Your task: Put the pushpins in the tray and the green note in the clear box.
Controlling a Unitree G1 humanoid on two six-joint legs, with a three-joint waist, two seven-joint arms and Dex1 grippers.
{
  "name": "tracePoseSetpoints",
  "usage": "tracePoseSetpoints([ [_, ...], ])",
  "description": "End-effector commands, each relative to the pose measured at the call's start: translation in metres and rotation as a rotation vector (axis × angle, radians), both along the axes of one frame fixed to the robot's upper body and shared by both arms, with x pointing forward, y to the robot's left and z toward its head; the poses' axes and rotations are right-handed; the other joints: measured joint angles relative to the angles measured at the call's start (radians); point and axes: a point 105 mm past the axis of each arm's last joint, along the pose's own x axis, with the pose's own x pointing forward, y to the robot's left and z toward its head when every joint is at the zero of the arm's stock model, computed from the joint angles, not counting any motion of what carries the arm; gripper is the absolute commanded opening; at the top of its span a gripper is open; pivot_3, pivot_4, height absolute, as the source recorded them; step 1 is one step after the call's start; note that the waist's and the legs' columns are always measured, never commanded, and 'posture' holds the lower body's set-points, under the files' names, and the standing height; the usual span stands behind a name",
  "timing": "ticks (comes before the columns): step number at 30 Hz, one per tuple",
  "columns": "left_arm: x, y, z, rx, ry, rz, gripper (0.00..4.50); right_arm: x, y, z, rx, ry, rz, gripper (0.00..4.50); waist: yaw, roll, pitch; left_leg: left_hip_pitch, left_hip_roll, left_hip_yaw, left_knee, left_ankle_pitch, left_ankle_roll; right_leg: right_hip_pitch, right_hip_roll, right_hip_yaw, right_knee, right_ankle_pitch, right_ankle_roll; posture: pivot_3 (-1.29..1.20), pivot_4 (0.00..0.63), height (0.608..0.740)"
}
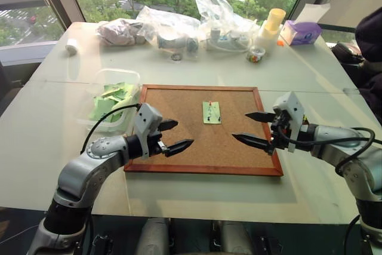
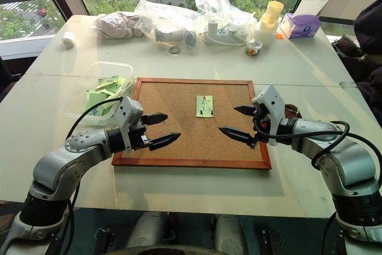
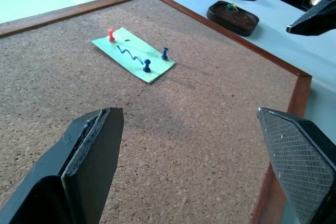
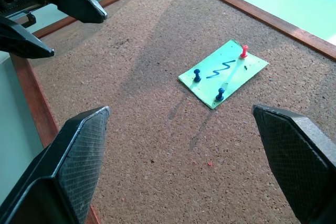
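Lying flat near the middle of the cork board (image 1: 179, 141), the green note (image 1: 211, 112) is fixed by three pushpins; from the head views a speck of red shows at its far edge and small dark dots near its near end, while the left wrist view resolves a red pushpin (image 3: 111, 34) at one corner and two dark blue pushpins (image 3: 155, 60) at the other end, with a blue squiggle drawn between them; the right wrist view gives the same three pins on the note from the opposite side. The left gripper (image 1: 171, 136) hovers over the board's near left part, jaws spread wide and holding nothing; the right gripper (image 1: 255, 129) hovers over the near right part, also spread wide and empty; both are apart from the note, one on each side. The tray (image 3: 232, 18), a dark reddish-brown dish, sits on the table just beside the board's right frame with a small greenish bit inside, seen plainly from the left wrist; in the right eye view only a sliver shows behind the right gripper. The clear box (image 1: 113, 76) stands just beside the board's left edge, holding folded green slips (image 1: 107, 103). Crinkled plastic bags (image 1: 173, 25) lie along the table's far side.
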Motion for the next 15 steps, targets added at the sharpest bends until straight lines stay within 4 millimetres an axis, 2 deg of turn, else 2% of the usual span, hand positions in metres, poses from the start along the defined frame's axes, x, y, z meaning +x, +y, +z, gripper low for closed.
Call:
tracePoseSetpoints([
  [1, 0.0044, 0.0004, 0.0075, 0.003, -0.062, 0.016, 4.46, 0.0002, 0.0029, 0.0081, 0.004, -0.041, 0.016, 4.5, 0.0, 0.0, 0.0, 0.0, 0.0, 0.0, 0.0, 0.0, 0.0, 0.0, 0.0, 0.0, 0.0, 0.0, 0.0, 0.0, 0.15, 0.74],
  [6, -0.0031, -0.0029, 0.0121, -0.06, -0.038, -0.023, 4.46, 0.0, 0.0022, 0.0076, 0.003, -0.04, 0.013, 4.5, 0.0, 0.0, 0.0, 0.0, 0.0, 0.0, 0.0, 0.0, 0.0, 0.0, 0.0, 0.0, 0.0, 0.0, 0.0, 0.0, 0.15, 0.74],
  [15, 0.0015, 0.0031, 0.0089, -0.034, -0.048, 0.005, 4.46, 0.0003, 0.0024, 0.0081, 0.004, -0.042, 0.011, 4.5, 0.0, 0.0, 0.0, 0.0, 0.0, 0.0, 0.0, 0.0, 0.0, 0.0, 0.0, 0.0, 0.0, 0.0, 0.0, 0.0, 0.15, 0.74],
])
